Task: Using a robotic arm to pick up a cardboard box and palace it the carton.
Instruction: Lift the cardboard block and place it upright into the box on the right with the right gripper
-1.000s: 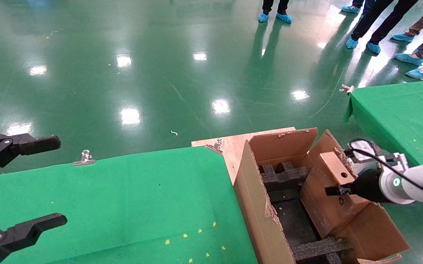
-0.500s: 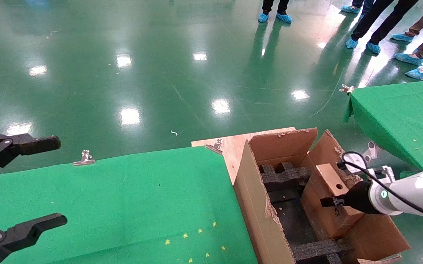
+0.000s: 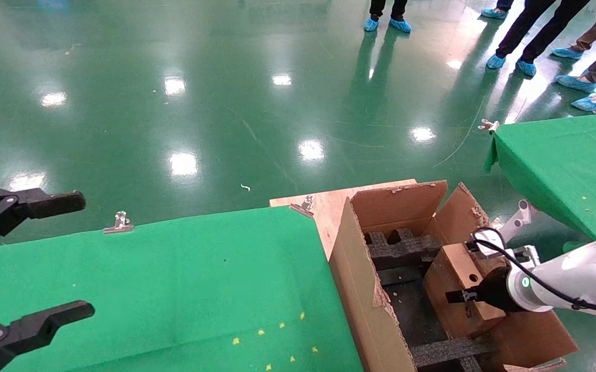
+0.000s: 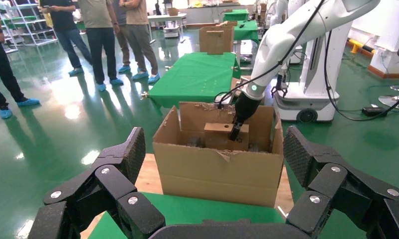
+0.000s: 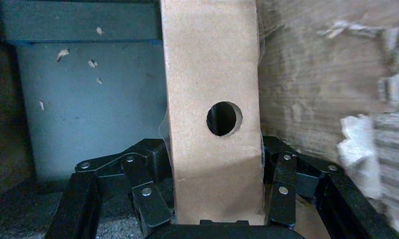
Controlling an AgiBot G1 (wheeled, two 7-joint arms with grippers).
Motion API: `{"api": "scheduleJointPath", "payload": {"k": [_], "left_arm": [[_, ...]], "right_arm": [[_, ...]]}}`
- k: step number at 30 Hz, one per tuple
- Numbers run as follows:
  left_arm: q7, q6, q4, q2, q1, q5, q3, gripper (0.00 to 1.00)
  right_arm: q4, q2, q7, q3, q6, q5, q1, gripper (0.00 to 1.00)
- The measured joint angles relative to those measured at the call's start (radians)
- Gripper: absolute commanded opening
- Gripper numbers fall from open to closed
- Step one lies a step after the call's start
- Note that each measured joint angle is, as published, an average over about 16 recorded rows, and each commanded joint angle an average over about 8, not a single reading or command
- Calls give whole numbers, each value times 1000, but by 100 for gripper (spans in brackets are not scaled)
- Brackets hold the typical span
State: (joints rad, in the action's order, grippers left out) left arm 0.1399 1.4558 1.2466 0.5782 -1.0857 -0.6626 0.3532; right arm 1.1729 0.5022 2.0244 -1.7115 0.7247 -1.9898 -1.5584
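Note:
My right gripper (image 3: 465,295) on the white arm (image 3: 582,279) is shut on the small brown cardboard box (image 3: 458,281) and holds it down inside the large carton (image 3: 365,289), against its right wall. The right wrist view shows the box (image 5: 212,114) with its round hole clamped between the black fingers (image 5: 148,194). The left wrist view shows the carton (image 4: 217,164) with the box (image 4: 220,134) in it. My left gripper (image 3: 29,258) is open and empty at the left, over the green table.
Black foam inserts (image 3: 401,248) sit in the carton, which stands on a wooden board (image 3: 323,206). Green-clothed tables lie at the left (image 3: 173,284) and the far right (image 3: 566,160). Several people (image 3: 535,31) stand on the green floor beyond.
My right gripper has lowered the cardboard box deeper into the carton and a little toward me. The left arm has not moved.

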Motion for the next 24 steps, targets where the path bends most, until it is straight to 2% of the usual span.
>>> {"api": "scheduleJointPath", "payload": {"k": [4, 12, 24], "left_arm": [[0, 0, 0, 0, 0, 0, 0, 100], [0, 0, 0, 0, 0, 0, 0, 100], [0, 0, 0, 0, 0, 0, 0, 100]], "right_arm": [[-35, 20, -25, -2, -4, 26, 10, 1], [-84, 46, -65, -3, -3, 71, 19, 99], [-92, 50, -73, -2, 0, 82, 18, 100]]}}
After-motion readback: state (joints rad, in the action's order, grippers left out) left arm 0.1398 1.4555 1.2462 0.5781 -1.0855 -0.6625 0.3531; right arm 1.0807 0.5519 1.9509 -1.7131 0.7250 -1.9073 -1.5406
